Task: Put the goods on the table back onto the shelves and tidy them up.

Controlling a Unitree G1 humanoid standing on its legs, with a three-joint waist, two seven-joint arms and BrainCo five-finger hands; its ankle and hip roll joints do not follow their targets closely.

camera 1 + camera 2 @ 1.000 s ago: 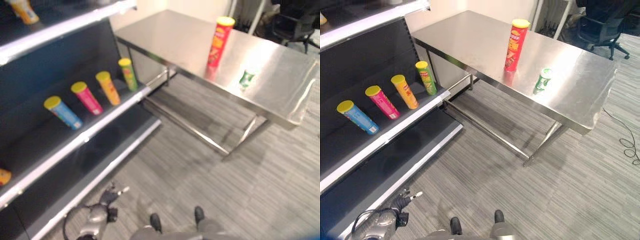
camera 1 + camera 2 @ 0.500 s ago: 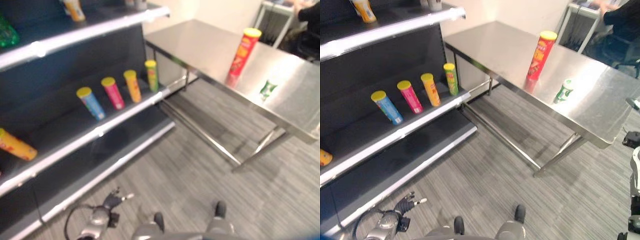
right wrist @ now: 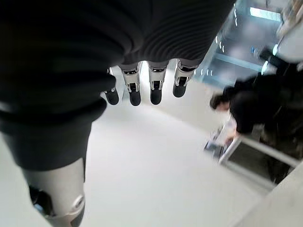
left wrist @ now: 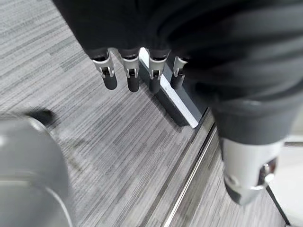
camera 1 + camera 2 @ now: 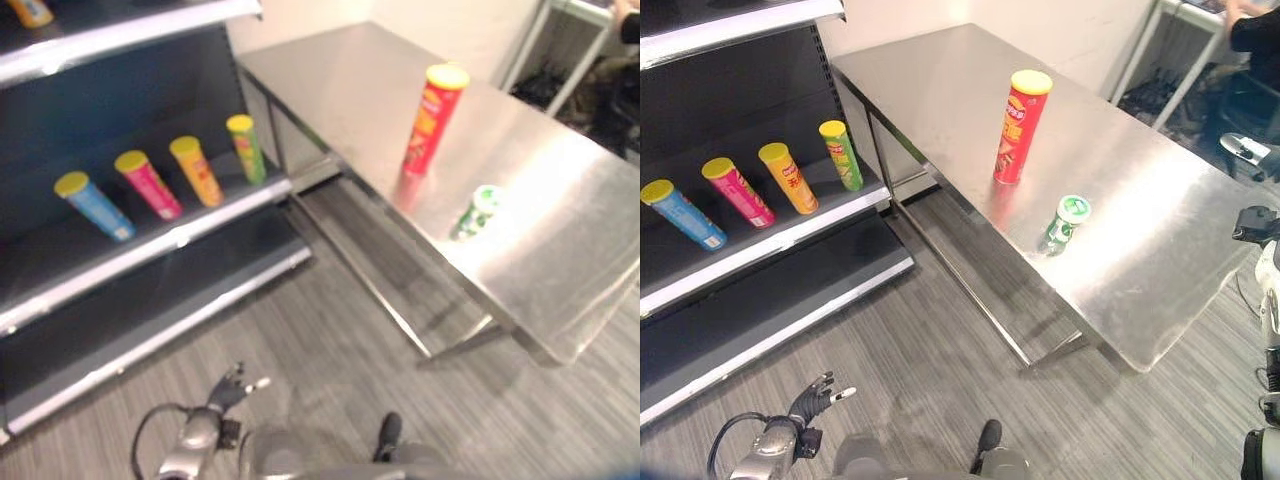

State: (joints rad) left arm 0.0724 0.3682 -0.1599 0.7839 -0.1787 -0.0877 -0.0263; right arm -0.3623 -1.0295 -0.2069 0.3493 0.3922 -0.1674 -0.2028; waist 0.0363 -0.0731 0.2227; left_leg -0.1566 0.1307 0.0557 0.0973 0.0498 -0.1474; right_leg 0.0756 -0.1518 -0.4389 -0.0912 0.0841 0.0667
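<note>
On your steel surface [image 5: 940, 90] a tall red can with a yellow lid [image 5: 1017, 128] stands upright toward the middle, and a small green can [image 5: 1063, 224] stands just to its near right, apart from it and closer to the near edge. To the left you have the dark shelves [image 5: 780, 240]: on the middle shelf four tall cans lean in a row, blue [image 5: 680, 214], pink [image 5: 733, 190], orange [image 5: 788, 177] and green [image 5: 841, 154], left to right, all with yellow lids, the green one nearest the surface. An orange item [image 5: 28, 10] sits on the shelf above, at the far left. Your left robot hand [image 5: 812, 392] hangs low over the grey carpet [image 5: 930, 370] in front of the shelves; its wrist view shows the fingers [image 4: 108, 73] straight and relaxed, holding nothing. Your right robot hand [image 3: 142, 82] likewise has straight fingers with nothing between them and the thumb. A person in dark clothing [image 3: 255, 106] sits in the background of the right wrist view.
</note>
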